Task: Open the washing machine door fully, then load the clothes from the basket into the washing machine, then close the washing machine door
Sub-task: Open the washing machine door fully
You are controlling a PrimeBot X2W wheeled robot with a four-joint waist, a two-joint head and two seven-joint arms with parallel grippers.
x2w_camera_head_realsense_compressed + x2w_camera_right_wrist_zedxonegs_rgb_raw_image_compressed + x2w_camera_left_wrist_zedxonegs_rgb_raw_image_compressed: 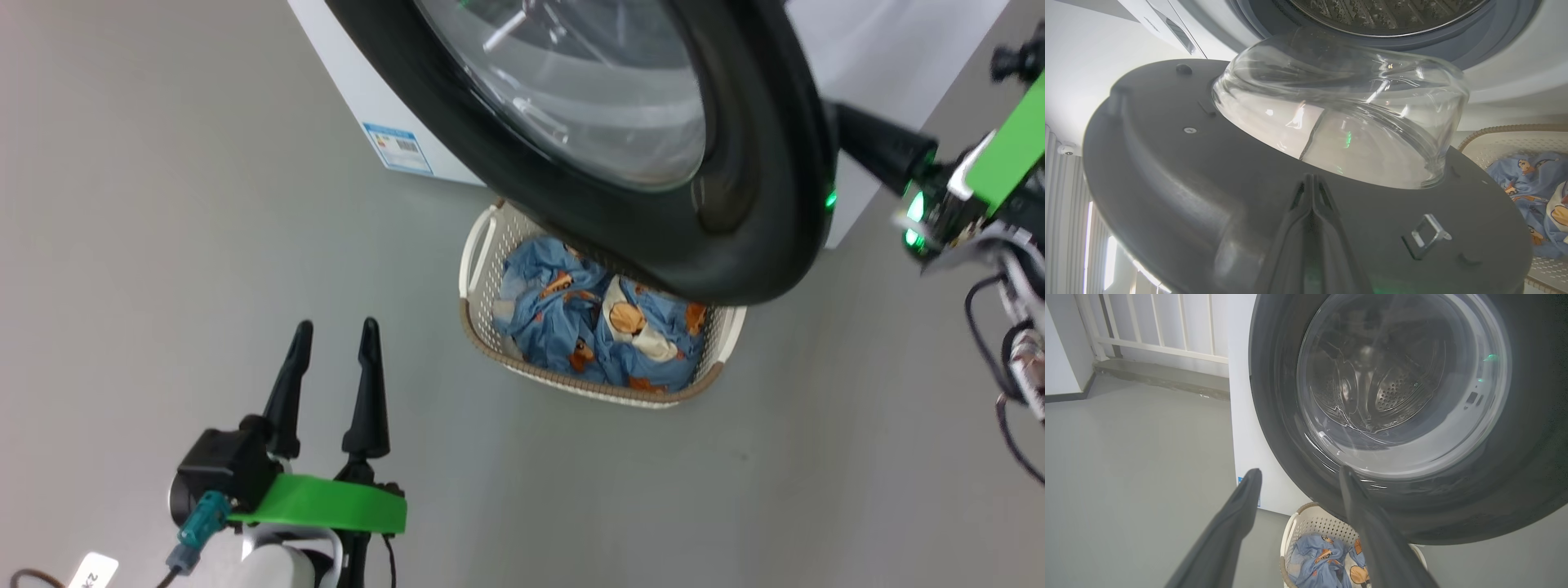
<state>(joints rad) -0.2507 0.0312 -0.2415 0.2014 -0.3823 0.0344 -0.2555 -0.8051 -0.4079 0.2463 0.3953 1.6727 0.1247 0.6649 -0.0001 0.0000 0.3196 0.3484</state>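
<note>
Door (pixel 767 204) stands ajar from the washer (pixel 359 98), its rim over the basket (pixel 571 385) holding the clothes (pixel 563 314). Right gripper (pixel 1312 181), fingers pressed together, points along the door's inner face. Left gripper (pixel 336 327) hangs spread wide and empty, left of the basket.

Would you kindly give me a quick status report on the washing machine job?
Left gripper open, empty. Right gripper shut, at washing machine door inner side. Door partly open, overhanging basket with clothes inside.
</note>
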